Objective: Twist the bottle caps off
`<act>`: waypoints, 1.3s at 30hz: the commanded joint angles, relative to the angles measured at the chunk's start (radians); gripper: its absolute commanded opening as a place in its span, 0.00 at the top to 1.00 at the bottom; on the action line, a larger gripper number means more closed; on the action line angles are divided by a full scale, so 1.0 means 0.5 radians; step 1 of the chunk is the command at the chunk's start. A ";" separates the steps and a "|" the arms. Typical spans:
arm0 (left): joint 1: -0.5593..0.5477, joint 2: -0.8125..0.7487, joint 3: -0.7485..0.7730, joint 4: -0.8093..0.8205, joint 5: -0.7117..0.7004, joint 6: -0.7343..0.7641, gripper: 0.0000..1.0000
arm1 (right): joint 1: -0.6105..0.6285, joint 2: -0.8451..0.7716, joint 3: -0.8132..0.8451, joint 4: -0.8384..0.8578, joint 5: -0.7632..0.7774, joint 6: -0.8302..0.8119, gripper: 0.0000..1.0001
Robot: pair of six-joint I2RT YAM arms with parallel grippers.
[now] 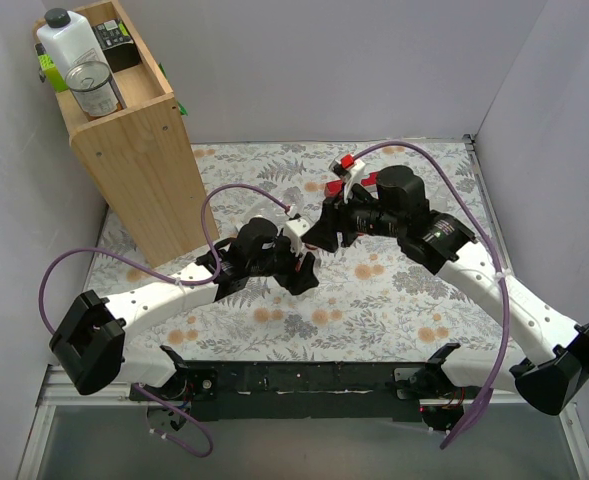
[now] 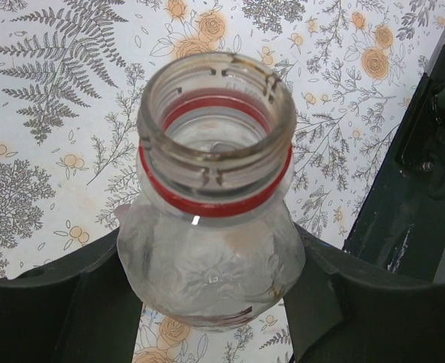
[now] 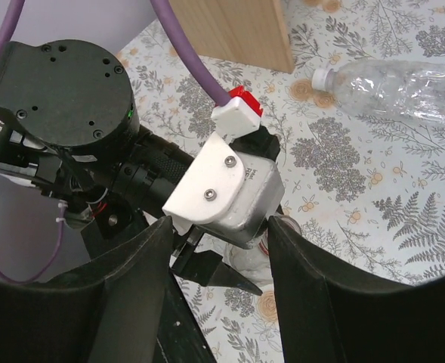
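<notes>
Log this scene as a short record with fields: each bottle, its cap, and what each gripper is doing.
held bottle: clear, roughly upright, mouth open
its cap: off, not in view; red ring on the neck
left gripper: shut on the held bottle's body
right gripper: open, nothing seen between its fingers, facing the left wrist
second bottle: clear, lying on the floral table, white cap on
wooden box: standing at the table's far left
</notes>
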 commanded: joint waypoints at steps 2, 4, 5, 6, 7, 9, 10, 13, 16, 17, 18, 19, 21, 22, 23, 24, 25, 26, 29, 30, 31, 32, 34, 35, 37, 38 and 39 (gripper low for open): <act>-0.011 -0.029 0.041 0.055 -0.010 0.005 0.82 | 0.041 -0.119 -0.020 0.007 0.159 0.071 0.39; -0.011 -0.013 0.047 0.055 0.018 -0.004 0.82 | 0.038 -0.192 -0.008 0.004 0.241 0.083 0.38; -0.011 -0.016 0.044 0.052 0.027 -0.008 0.82 | 0.035 -0.214 0.013 -0.020 0.281 0.083 0.36; -0.008 -0.022 0.044 0.064 0.036 -0.011 0.82 | 0.038 -0.247 0.020 -0.032 0.321 0.074 0.36; -0.011 -0.029 0.041 0.070 0.051 -0.014 0.82 | 0.035 -0.260 0.026 -0.051 0.394 0.068 0.35; -0.008 -0.059 0.025 0.097 0.070 -0.029 0.82 | 0.029 -0.281 0.010 -0.109 0.450 0.062 0.35; -0.011 -0.071 0.019 0.107 0.103 -0.032 0.82 | 0.017 -0.282 -0.002 -0.127 0.472 0.065 0.35; -0.008 -0.111 -0.005 0.150 0.152 -0.050 0.82 | 0.013 -0.291 -0.088 -0.128 0.484 0.108 0.37; -0.008 -0.142 -0.018 0.171 0.180 -0.063 0.81 | 0.010 -0.294 -0.155 -0.091 0.466 0.148 0.38; -0.008 -0.148 -0.018 0.171 0.198 -0.060 0.81 | 0.013 -0.294 -0.164 -0.079 0.460 0.154 0.38; -0.008 -0.163 -0.021 0.183 0.211 -0.060 0.81 | 0.013 -0.288 -0.183 -0.069 0.460 0.157 0.38; -0.008 -0.173 -0.030 0.193 0.229 -0.057 0.81 | 0.016 -0.279 -0.186 -0.063 0.460 0.166 0.38; -0.008 -0.203 -0.048 0.208 0.281 -0.060 0.81 | 0.013 -0.239 -0.186 -0.057 0.432 0.169 0.38; -0.008 -0.207 -0.051 0.250 0.294 -0.057 0.81 | 0.010 -0.223 -0.192 -0.024 0.371 0.172 0.38; -0.008 -0.210 -0.051 0.254 0.297 -0.060 0.81 | 0.013 -0.214 -0.201 0.001 0.334 0.185 0.39; -0.008 -0.210 -0.048 0.242 0.294 -0.057 0.81 | 0.013 -0.199 -0.216 0.047 0.303 0.200 0.39; -0.008 -0.197 -0.036 0.233 0.297 -0.048 0.81 | 0.016 -0.196 -0.253 0.093 0.236 0.218 0.39; -0.008 -0.188 -0.033 0.226 0.297 -0.047 0.81 | 0.020 -0.193 -0.269 0.197 0.205 0.258 0.39; -0.011 -0.179 -0.027 0.220 0.309 -0.044 0.81 | 0.044 -0.159 -0.302 0.280 0.162 0.292 0.39; -0.011 -0.185 -0.030 0.220 0.309 -0.044 0.81 | 0.050 -0.125 -0.303 0.280 0.165 0.292 0.39; -0.008 -0.188 -0.030 0.223 0.306 -0.044 0.81 | 0.062 -0.113 -0.303 0.274 0.168 0.292 0.40; -0.008 -0.191 -0.030 0.220 0.303 -0.038 0.81 | 0.066 -0.098 -0.309 0.274 0.165 0.289 0.41; -0.008 -0.200 -0.030 0.220 0.279 -0.038 0.81 | 0.081 -0.073 -0.321 0.277 0.162 0.289 0.44; -0.008 -0.206 -0.036 0.220 0.266 -0.038 0.81 | 0.084 -0.064 -0.336 0.280 0.165 0.292 0.45; -0.008 -0.216 -0.036 0.223 0.245 -0.041 0.81 | 0.090 -0.055 -0.355 0.287 0.174 0.295 0.49; -0.008 -0.222 -0.036 0.226 0.245 -0.041 0.81 | 0.090 -0.058 -0.358 0.283 0.177 0.295 0.56; -0.008 -0.222 -0.039 0.226 0.242 -0.038 0.81 | 0.090 -0.048 -0.373 0.283 0.180 0.292 0.60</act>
